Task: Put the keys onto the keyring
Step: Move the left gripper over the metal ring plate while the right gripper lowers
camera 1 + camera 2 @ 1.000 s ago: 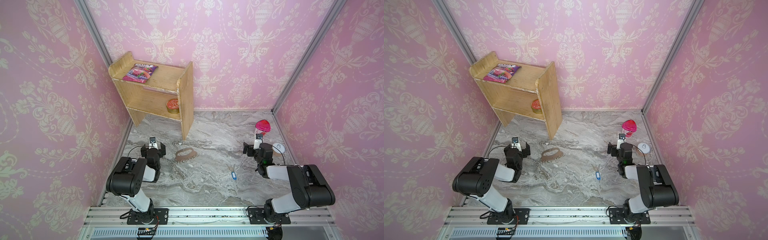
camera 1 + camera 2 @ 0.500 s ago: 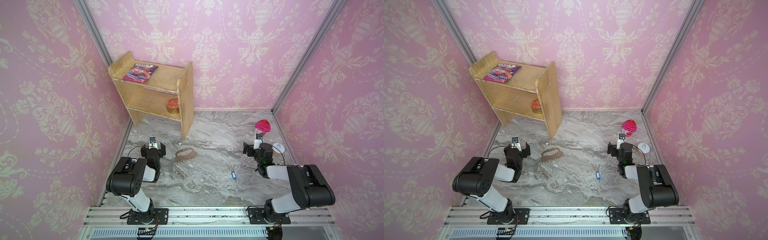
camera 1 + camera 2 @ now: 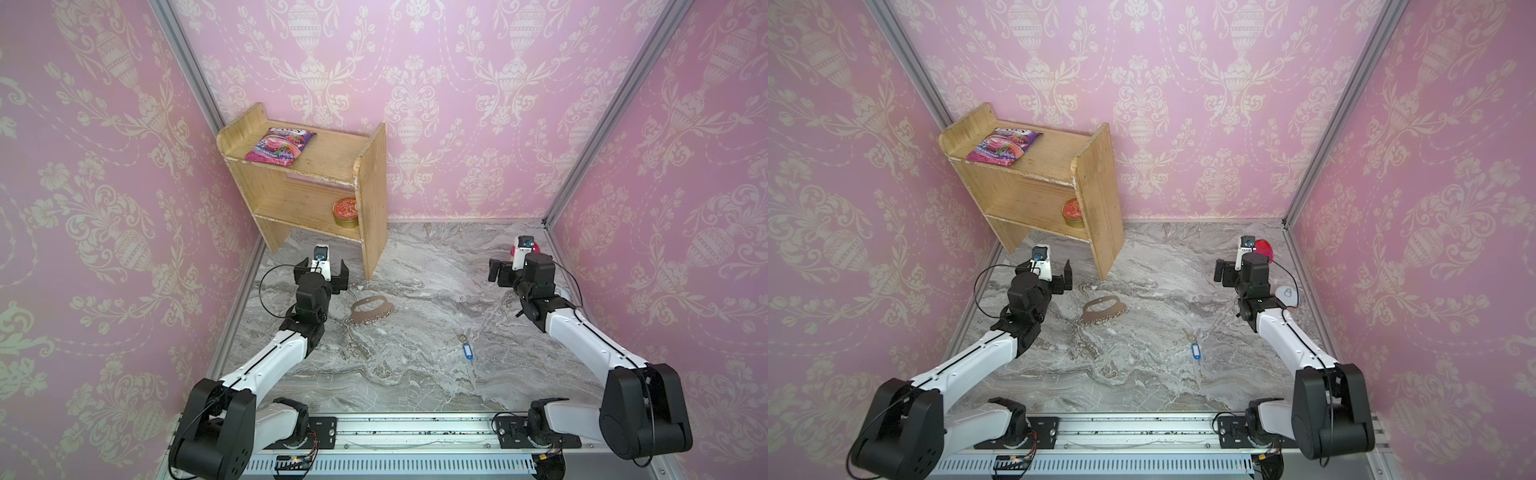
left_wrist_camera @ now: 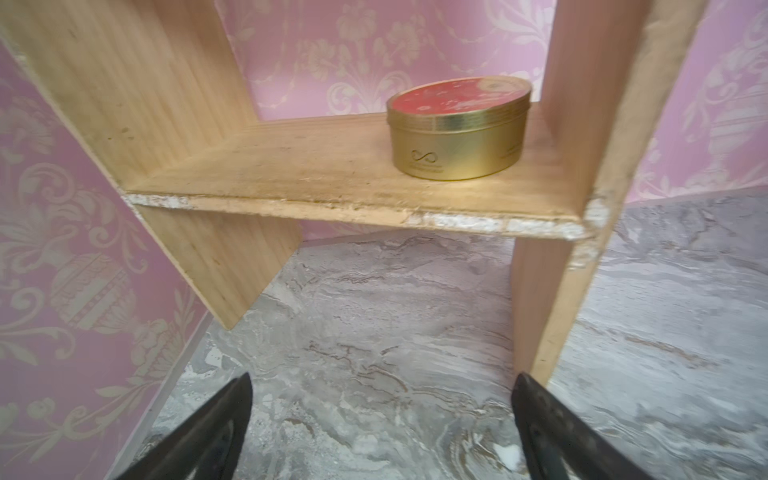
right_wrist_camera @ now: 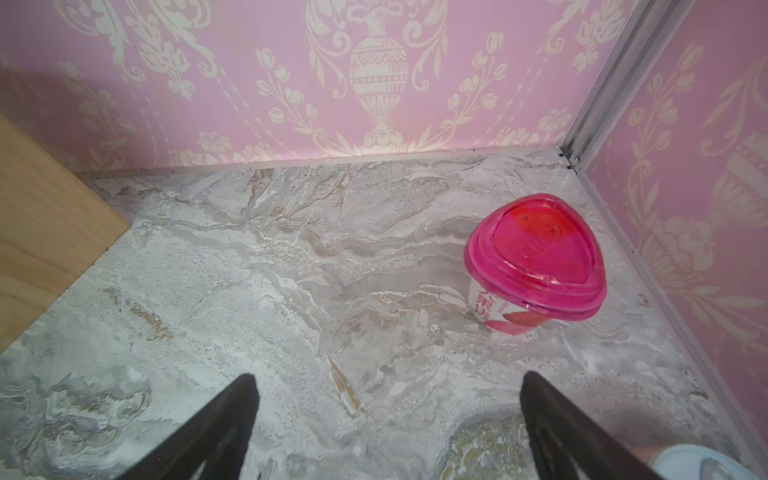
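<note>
Top views: left hand [image 3: 322,272] and right hand [image 3: 517,266] spread wide, gripping nothing.
Shows the keys [image 3: 466,345] lying flat on the grey marble surface [image 3: 415,386] right of centre in both top views, blue tag pointing toward the lower edge, well apart from either hand. Shows the keyring [image 3: 369,312] flat left of centre, rings along its lower edge, near the left hand without touching, well apart from the keys. Sets the left hand before a wooden shelf [image 3: 328,166] at upper left, a gold tin [image 3: 347,208] with a red lid on the lower board, a pink snack packet [image 3: 279,144] on top. Sets the right hand toward the right edge, facing a pink-lidded cup [image 5: 536,257] near the back corner, a white round object [image 3: 1287,294] just beside its arm.
</note>
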You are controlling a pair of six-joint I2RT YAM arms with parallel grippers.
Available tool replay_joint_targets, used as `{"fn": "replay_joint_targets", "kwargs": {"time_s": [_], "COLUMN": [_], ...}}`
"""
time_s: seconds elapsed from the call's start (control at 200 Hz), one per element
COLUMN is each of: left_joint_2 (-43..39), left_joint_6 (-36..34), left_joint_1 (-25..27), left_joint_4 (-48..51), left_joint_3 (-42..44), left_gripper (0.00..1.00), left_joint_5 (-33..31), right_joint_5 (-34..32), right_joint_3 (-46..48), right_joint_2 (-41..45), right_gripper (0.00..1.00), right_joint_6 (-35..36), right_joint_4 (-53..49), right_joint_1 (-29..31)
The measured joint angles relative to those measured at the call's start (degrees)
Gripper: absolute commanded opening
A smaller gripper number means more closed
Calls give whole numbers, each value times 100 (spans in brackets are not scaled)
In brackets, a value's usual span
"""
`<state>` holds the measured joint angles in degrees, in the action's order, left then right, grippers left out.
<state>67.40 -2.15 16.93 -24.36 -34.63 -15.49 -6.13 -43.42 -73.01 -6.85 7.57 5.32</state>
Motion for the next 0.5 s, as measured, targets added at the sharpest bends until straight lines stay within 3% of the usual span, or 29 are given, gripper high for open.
{"fn": "replay_joint_targets", "kwargs": {"time_s": [0.28,0.5], "left_joint_2": [789,1541], "left_joint_6": [1196,1672], "left_joint_1": [796,977], "left_joint_4": [2304,2798], "left_joint_3": [-586,-990], "left_gripper": [93,87], "left_joint_5": [883,1346], "right_joint_5": [153,236], "right_joint_3": [-22,-9], "right_joint_2": [553,1060], "right_gripper": [100,100], "right_joint_6": [-503,-695], "right_joint_4": [-1687,-2253], "right_joint_1": [789,1032]}}
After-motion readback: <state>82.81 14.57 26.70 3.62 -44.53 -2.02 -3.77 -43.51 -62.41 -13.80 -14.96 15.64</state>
